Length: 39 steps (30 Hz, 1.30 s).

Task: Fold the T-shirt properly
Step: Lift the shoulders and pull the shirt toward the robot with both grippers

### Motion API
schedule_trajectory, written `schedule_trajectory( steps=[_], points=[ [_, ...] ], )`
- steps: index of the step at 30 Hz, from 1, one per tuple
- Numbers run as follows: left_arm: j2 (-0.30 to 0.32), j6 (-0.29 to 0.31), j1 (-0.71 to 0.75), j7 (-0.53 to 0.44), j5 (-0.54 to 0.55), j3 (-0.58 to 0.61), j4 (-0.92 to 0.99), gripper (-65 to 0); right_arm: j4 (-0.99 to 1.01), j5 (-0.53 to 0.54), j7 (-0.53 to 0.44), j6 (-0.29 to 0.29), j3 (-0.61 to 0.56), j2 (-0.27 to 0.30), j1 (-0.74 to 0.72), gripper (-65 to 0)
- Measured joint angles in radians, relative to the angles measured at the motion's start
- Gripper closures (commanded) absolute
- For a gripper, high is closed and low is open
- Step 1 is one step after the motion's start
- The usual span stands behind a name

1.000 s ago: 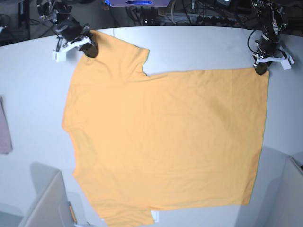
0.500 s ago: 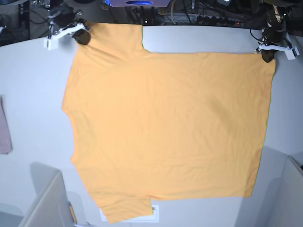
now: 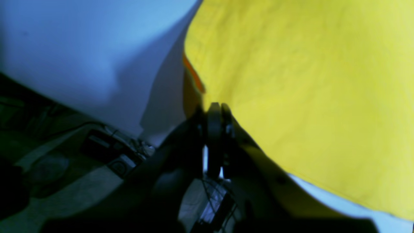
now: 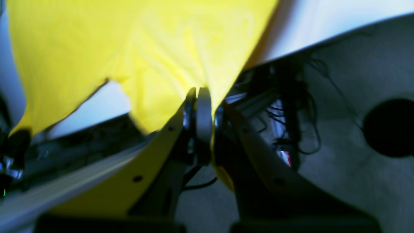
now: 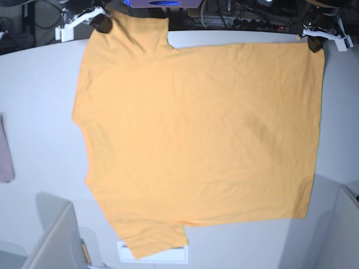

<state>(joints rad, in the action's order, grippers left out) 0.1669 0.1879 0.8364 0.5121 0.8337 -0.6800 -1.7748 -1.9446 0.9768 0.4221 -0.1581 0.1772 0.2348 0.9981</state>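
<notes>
You have no readable writing, brand or label anywhere on the cloth; the side of the T-shirt (image 5: 196, 134) facing up is plain orange-yellow. It hangs spread over the pale grey-white table (image 5: 39, 106), its upper edge lifted at the far side, its lower sleeve resting near a white sheet (image 5: 126, 253) at the near edge. At the far left a small pinkish-mauve cloth (image 5: 5, 151) lies on the table, well apart from the shirt. Behind the table you can see dark cabling and equipment, and grey panels stand at both near corners. Going left to right: your right gripper (image 5: 101, 22) pinches the sleeve corner at the top left, and its wrist view shows the jaws pressed together on yellow fabric (image 4: 155, 64) with the right gripper (image 4: 199, 106) hanging past the table edge. Your left gripper (image 5: 315, 43) clamps the hem corner at the top right; the left wrist view shows the left gripper (image 3: 215, 129) closed tight on the shirt's edge (image 3: 307, 97). Compared with a second ago, both grippers have moved farther back and the shirt has slid with them, uncovering the white sheet.
</notes>
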Motion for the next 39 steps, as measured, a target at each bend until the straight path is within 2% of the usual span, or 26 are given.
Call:
schedule_trajectory(
  steps=[2, 9, 12, 15, 21, 27, 30, 34, 39],
  points=[
    [0.000, 0.000, 0.021, -0.001, 0.000, 0.000, -0.014, 0.0, 0.000, 0.002, -0.002, -0.045, 0.000, -0.001, 0.021, 0.0],
    [0.000, 0.000, 0.082, 0.002, 0.002, -0.009, -0.088, 0.0, -0.024, 0.003, 0.001, -0.105, 0.000, -0.003, 0.032, 0.0],
    [-0.026, 0.006, 0.080, -0.003, 0.004, -0.064, -0.093, 0.0, -0.033, 0.055, 0.002, -0.158, 0.000, 0.003, 0.041, 0.0],
    [-0.031, -0.003, 0.061, 0.010, -0.003, -0.079, -0.090, 0.0, -0.033, 0.067, 0.008, -0.173, 0.000, 0.003, 0.026, 0.0],
    [-0.030, -0.001, 0.016, 0.011, -0.002, -0.078, -0.096, 0.0, -0.037, 0.072, 0.072, -0.176, 0.000, -0.003, -0.075, 0.0],
    [-0.026, -0.001, -0.047, 0.009, 0.000, -0.078, -0.095, 0.0, -0.037, 0.189, 0.074, -0.174, 0.000, 0.008, -0.153, 0.0],
    [-0.028, -0.005, -0.066, 0.014, -0.001, -0.078, -0.095, 0.0, -0.035, 0.235, 0.139, -0.175, 0.006, 0.044, -0.192, 0.0],
    [-0.028, -0.004, -0.102, 0.012, 0.001, -0.078, -0.095, 0.0, -0.034, 0.277, 0.204, -0.171, 0.053, 0.045, -0.247, 0.0],
    [-0.028, -0.004, -0.142, 0.012, -0.002, -0.080, -0.095, 0.0, -0.032, 0.333, 0.275, -0.106, 0.101, 0.042, -0.307, 0.0]
  ],
)
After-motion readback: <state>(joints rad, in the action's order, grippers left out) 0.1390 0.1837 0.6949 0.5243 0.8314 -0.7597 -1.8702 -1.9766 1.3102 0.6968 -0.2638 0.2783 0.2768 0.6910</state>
